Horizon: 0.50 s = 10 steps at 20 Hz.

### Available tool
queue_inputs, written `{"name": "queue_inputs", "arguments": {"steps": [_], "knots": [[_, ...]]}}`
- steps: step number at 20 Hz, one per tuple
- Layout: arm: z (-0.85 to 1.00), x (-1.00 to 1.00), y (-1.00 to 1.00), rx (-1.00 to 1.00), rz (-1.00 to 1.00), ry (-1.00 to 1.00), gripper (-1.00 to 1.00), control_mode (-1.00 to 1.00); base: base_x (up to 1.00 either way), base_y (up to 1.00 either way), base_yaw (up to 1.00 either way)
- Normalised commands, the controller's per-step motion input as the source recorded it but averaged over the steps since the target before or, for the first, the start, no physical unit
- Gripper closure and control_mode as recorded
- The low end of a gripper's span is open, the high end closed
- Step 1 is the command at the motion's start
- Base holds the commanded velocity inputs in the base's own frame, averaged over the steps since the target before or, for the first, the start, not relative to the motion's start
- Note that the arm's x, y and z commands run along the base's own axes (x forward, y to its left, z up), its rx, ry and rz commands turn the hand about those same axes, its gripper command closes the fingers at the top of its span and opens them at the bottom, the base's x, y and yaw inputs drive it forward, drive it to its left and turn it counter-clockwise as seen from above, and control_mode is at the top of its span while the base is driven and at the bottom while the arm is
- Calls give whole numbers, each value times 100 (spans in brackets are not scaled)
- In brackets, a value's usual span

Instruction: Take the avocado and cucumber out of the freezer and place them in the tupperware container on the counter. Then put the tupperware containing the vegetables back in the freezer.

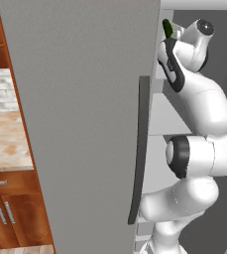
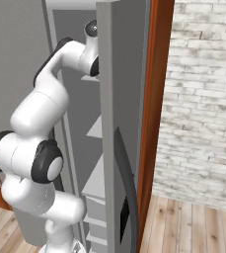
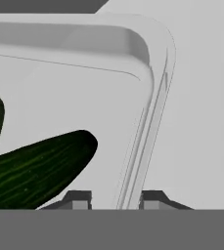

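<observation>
Glossy cucumber [image 3: 35, 171], smooth matt plastic tupperware container [image 3: 152, 58]

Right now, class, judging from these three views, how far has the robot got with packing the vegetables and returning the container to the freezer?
Done: the cucumber lies in the tupperware container, beside another dark green item at the left edge. In hand: the gripper straddles the container's rim, nearly closed, with the arm reaching into the open freezer. Left: whether the container already rests on a shelf is unclear; then let go and withdraw.
</observation>
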Motion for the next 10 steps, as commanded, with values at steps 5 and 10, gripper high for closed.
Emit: {"name": "queue_inputs", "arguments": {"steps": [5,10], "knots": [[0,33,-7,0,8,-3,100,-100,0,0,0],[0,39,-2,0,6,0,100,-100,0,0,0]]}}
